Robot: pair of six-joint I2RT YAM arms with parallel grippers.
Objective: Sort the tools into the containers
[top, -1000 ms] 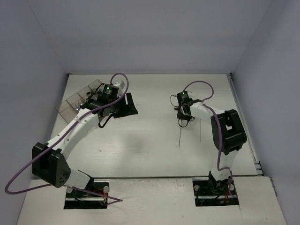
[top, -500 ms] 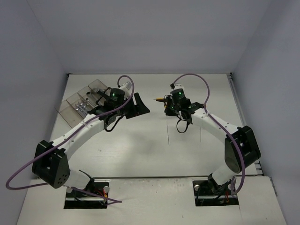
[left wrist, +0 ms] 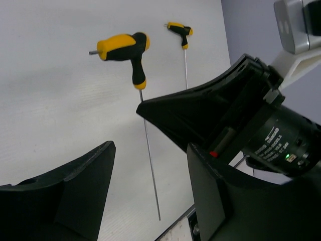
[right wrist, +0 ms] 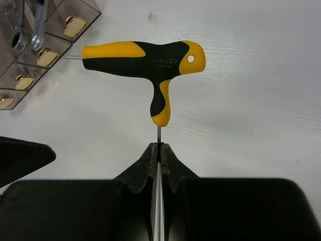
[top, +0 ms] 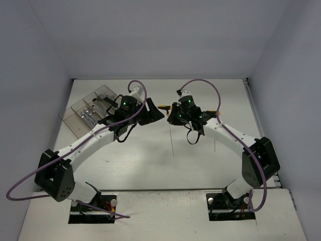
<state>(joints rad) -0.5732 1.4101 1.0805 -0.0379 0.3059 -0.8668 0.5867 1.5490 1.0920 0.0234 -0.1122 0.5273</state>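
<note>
The right claw [right wrist: 159,150] is closed tightly on the thin steel shaft of a T-shaped hex key [right wrist: 145,60]. Its smooth yellow-and-black handle reads "STANLEY". The left claw [left wrist: 125,128] stands open and empty, just left of the key. The containers [top: 70,120], of clear smoky plastic, sit far left on the white surface [top: 150,165].

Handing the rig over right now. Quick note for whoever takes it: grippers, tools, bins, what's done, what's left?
Left gripper: open, empty, facing the held key's handle.
Right gripper: shut on the shaft of a yellow-black T-handle hex key, just below the handle.
Containers: far left of the table, wrenches inside.
Second hex key: loose on the table.
Left: bin the held key, probably by handover to the left gripper, then the second one.
</note>
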